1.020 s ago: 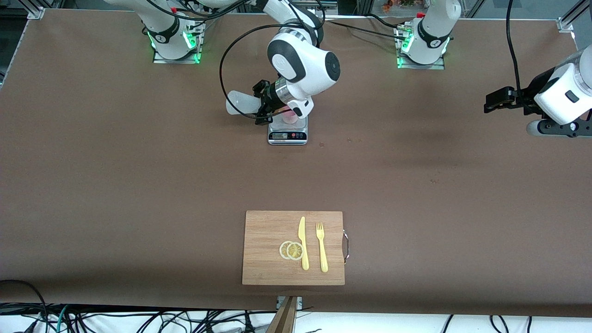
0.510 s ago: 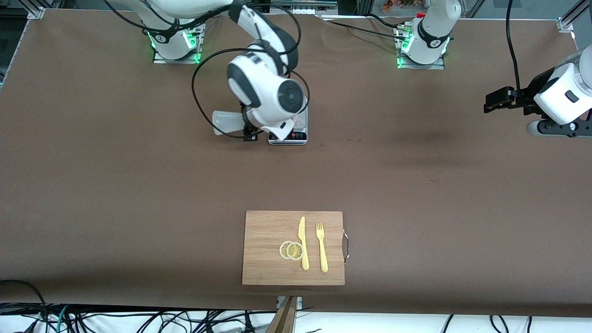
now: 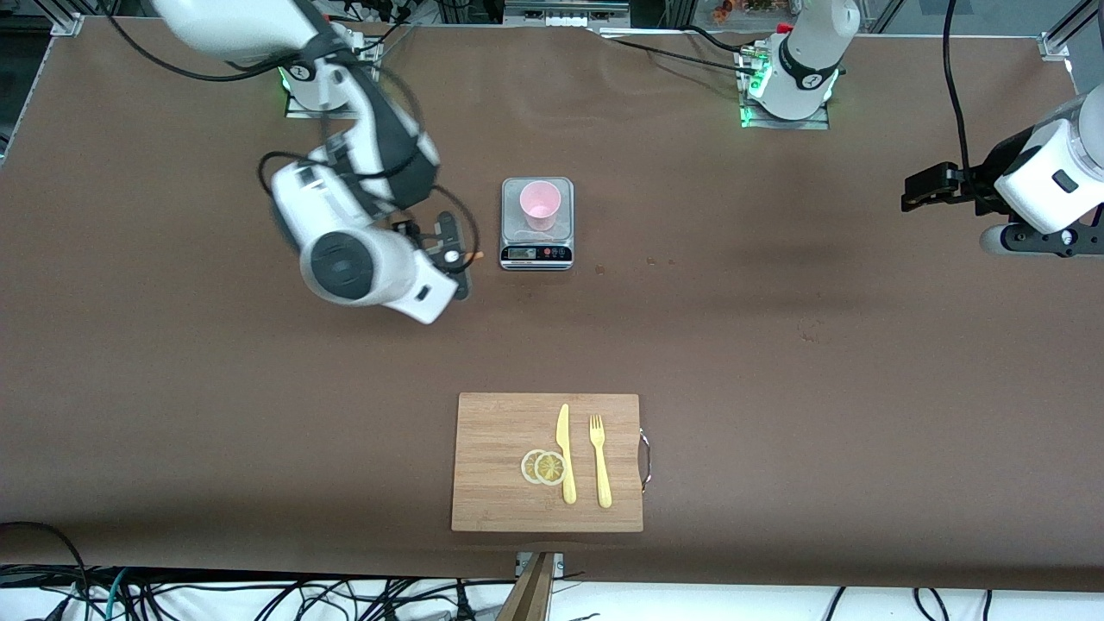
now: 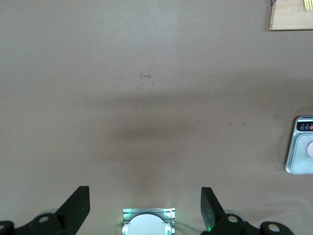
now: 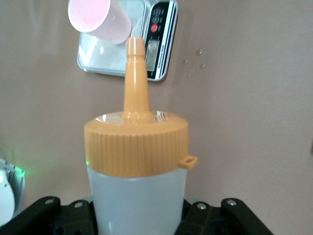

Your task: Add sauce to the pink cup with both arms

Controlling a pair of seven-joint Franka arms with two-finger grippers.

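The pink cup (image 3: 541,205) stands upright on the steel plate of a small kitchen scale (image 3: 536,252). My right gripper (image 3: 448,248) is over the table beside the scale, toward the right arm's end, and is shut on the sauce bottle. In the front view the wrist hides most of the bottle and only its orange nozzle tip (image 3: 477,255) shows, pointing at the scale. The right wrist view shows the whitish bottle (image 5: 139,200) with its orange cap (image 5: 137,142), and the pink cup (image 5: 98,19) past the nozzle. My left gripper (image 3: 925,188) waits open at the left arm's end, holding nothing.
A wooden cutting board (image 3: 500,466) lies near the front camera's edge with a yellow knife (image 3: 565,453), a yellow fork (image 3: 599,461) and two lemon slices (image 3: 543,467). A few small drops (image 3: 599,270) mark the table beside the scale.
The right arm has swung away from over the scale toward its own end of the table, carrying the bottle and uncovering the cup. The left arm has not moved.
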